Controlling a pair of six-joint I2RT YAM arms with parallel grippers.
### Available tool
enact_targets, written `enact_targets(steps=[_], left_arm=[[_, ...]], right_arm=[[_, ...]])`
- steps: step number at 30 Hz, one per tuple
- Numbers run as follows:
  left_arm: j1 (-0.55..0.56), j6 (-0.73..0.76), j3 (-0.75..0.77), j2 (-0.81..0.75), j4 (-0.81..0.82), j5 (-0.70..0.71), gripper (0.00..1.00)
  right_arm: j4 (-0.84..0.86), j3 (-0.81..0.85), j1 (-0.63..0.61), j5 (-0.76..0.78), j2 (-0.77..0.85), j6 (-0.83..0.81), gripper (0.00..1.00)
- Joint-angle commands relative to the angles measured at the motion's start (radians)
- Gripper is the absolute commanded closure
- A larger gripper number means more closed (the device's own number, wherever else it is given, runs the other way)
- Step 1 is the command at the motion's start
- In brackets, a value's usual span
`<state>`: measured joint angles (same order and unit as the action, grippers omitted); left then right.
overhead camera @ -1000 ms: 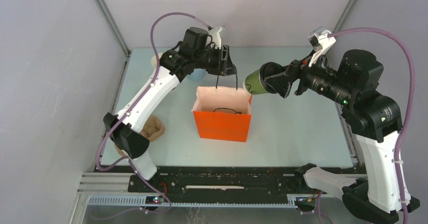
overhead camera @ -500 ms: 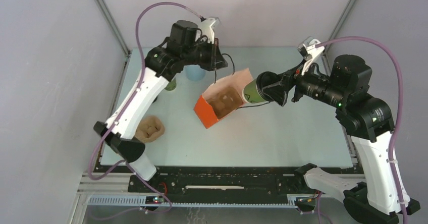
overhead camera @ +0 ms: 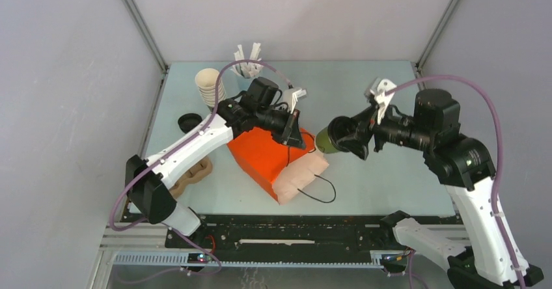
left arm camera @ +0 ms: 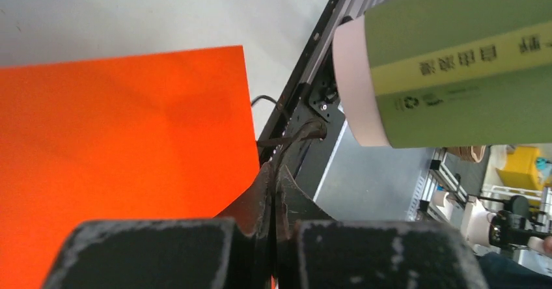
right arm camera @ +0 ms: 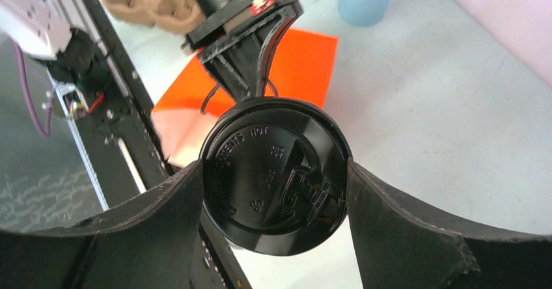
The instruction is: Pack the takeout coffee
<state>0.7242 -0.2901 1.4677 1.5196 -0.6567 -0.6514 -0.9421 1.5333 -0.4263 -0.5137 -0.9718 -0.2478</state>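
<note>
The takeout coffee [overhead camera: 323,140], a green paper cup with a black lid [right arm camera: 275,175], lies sideways above the table with my right gripper [overhead camera: 345,138] shut on its lid end. In the right wrist view both fingers [right arm camera: 163,217] press the lid's rim. The orange paper bag [overhead camera: 260,155] is tipped on its side, its cream-lined mouth [overhead camera: 301,174] facing the near right, just below the cup. My left gripper [overhead camera: 293,133] is shut on the bag's black cord handle [left arm camera: 293,136]; the cup's base [left arm camera: 455,61] hangs close beyond it.
A stack of cream-and-green cups [overhead camera: 209,86] and a light blue cup of white sticks [overhead camera: 247,68] stand at the back left. A loose black lid [overhead camera: 190,121] and a brown cup carrier [overhead camera: 192,172] lie left of the bag. The bag's second handle [overhead camera: 325,191] trails on the table.
The bag went from upright to lying on its side, pulled nearer by its handle. My left gripper shut on that handle. The right arm brought the cup lower and nearer.
</note>
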Motion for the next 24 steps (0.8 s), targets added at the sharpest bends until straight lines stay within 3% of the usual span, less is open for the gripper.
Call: enact_targets(steps=[1, 6, 11, 14, 24], left_arm=[[-0.007, -0.033, -0.051, -0.109, 0.111, -0.055, 1.0], [-0.007, -0.054, -0.062, -0.15, 0.116, -0.069, 1.0], [-0.019, -0.077, -0.065, -0.207, 0.099, -0.074, 1.0], [-0.02, -0.085, -0.055, -0.231, 0.08, -0.078, 1.0], [-0.021, -0.06, -0.109, -0.278, 0.027, -0.068, 1.0]], right_arm=[[0.053, -0.162, -0.011, -0.095, 0.131, -0.112, 0.56], [0.116, -0.29, -0.039, -0.156, 0.244, -0.165, 0.55], [0.073, -0.324, -0.06, -0.228, 0.273, -0.226, 0.54], [0.118, -0.357, -0.105, -0.191, 0.291, -0.245, 0.54], [0.26, -0.368, -0.275, -0.14, 0.165, -0.486, 0.5]])
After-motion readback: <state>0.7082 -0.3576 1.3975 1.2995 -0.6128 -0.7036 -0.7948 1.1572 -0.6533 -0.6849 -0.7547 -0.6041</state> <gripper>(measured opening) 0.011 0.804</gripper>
